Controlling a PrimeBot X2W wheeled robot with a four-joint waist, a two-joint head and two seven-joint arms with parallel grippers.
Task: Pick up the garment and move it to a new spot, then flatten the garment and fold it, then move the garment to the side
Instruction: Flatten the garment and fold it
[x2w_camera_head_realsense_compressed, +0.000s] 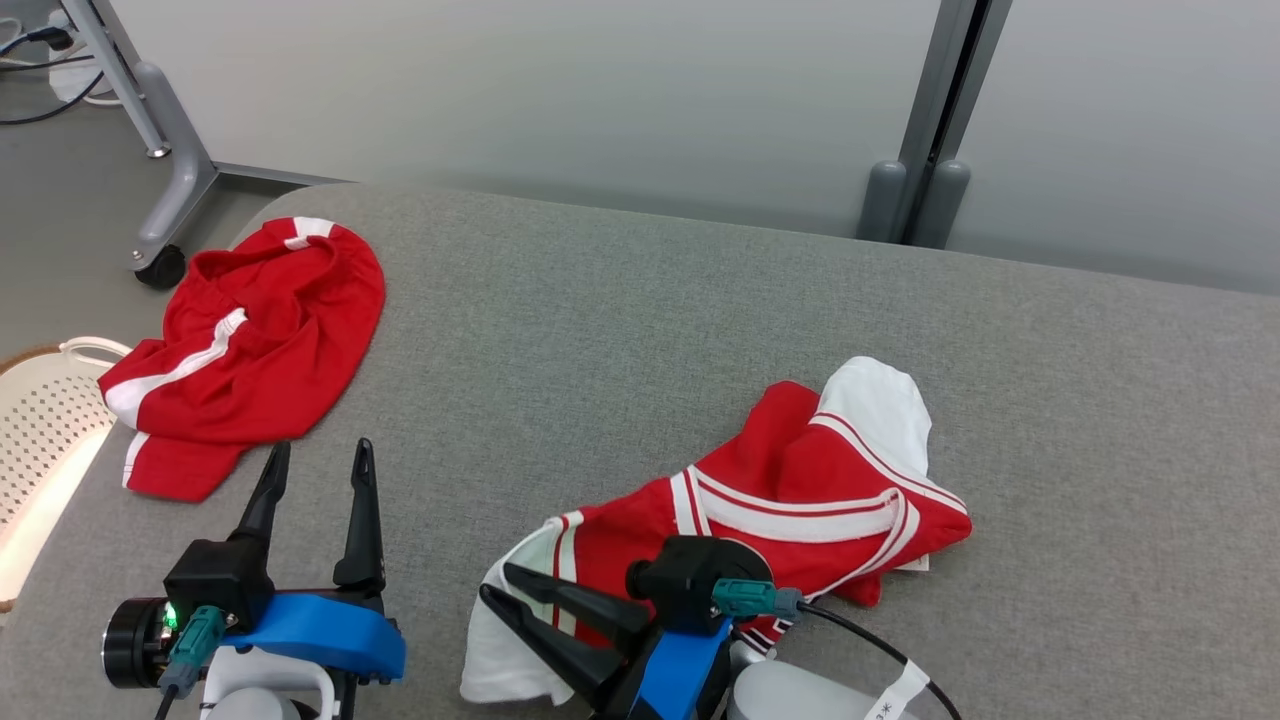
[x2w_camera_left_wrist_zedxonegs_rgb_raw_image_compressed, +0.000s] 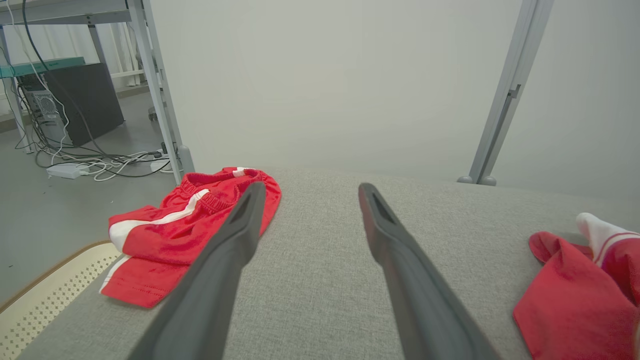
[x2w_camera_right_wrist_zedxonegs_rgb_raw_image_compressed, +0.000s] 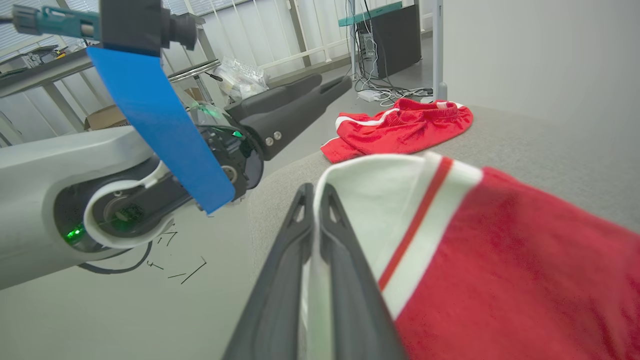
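Gripping with the right hand (x2w_camera_right_wrist_zedxonegs_rgb_raw_image_compressed: 314, 192): fingers pressed together on the white hem of the garment (x2w_camera_right_wrist_zedxonegs_rgb_raw_image_compressed: 500, 260), a thin fold of cloth pinched between them. Holding the left hand (x2w_camera_head_realsense_compressed: 320, 450) released, fingers spread wide, above bare bench (x2w_camera_head_realsense_compressed: 650, 330) and touching nothing.

Around the right hand, on the near middle of the bench: red jersey cloth with white bands and a white sleeve end, crumpled and folded over itself. Further out, at the far left corner, red shorts (x2w_camera_head_realsense_compressed: 250, 350), well apart from the garment and near a white perforated basket (x2w_camera_head_realsense_compressed: 40, 420) just off the edge.

Likely to handle light, soft and limp, sagging and trailing from a single pinch, with nothing stiff to keep a shape. Best taken by a hem or a shoulder seam, where doubled cloth gives a firmer bite. Worth adding the left hand at a second corner before spreading flat.
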